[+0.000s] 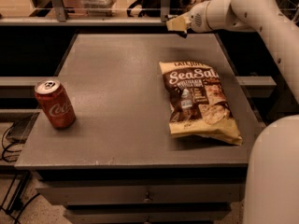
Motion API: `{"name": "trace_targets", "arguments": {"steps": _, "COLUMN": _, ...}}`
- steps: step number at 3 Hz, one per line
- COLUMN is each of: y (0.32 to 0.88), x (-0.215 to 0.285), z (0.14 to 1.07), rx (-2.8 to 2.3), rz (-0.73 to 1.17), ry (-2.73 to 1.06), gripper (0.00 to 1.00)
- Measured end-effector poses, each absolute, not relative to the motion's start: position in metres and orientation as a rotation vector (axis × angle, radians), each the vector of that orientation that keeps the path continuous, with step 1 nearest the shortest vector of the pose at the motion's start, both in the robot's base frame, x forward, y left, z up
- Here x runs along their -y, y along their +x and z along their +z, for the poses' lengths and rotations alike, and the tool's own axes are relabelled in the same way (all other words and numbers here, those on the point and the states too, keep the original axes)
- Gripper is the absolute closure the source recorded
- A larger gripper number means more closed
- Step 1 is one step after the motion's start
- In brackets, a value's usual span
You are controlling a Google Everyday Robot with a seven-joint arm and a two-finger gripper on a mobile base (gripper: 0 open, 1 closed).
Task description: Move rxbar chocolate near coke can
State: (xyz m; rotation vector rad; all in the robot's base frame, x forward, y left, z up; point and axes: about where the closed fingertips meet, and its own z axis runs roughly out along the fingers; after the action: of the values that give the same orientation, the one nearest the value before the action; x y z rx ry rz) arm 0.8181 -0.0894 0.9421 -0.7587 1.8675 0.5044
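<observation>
**Claw hovering at the worktop's far edge, coke can standing front left**

You are looking at the claw [176,24] hanging above the far edge of the worktop [121,73], just beyond the top end of the Sea Salt chip bag [198,101] and apart from it. The white arm [247,8] is reaching in from the right. You cannot tell whether the claw is open, closed or gripping anything. The rxbar chocolate is not showing plainly. A small dark patch is sitting right under the claw's tip, too small to identify. The coke can [54,103] is standing upright near the front left corner. It is well apart from the claw and from the chip bag, which is lying flat on the right half.
</observation>
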Motion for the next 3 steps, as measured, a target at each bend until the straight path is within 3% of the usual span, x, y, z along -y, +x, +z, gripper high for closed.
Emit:
{"name": "trace_targets", "arguments": {"steps": 1, "y": 0.786, "x": 0.052, "z": 0.959, "rx": -1.846, "rz": 0.522, "ry": -0.937, "gripper": 1.0}}
{"name": "trace_targets", "arguments": {"steps": 3, "y": 0.77, "x": 0.033, "z": 0.956, "rx": -1.834, "rz": 0.541, "ry": -1.06, "gripper": 1.0}}
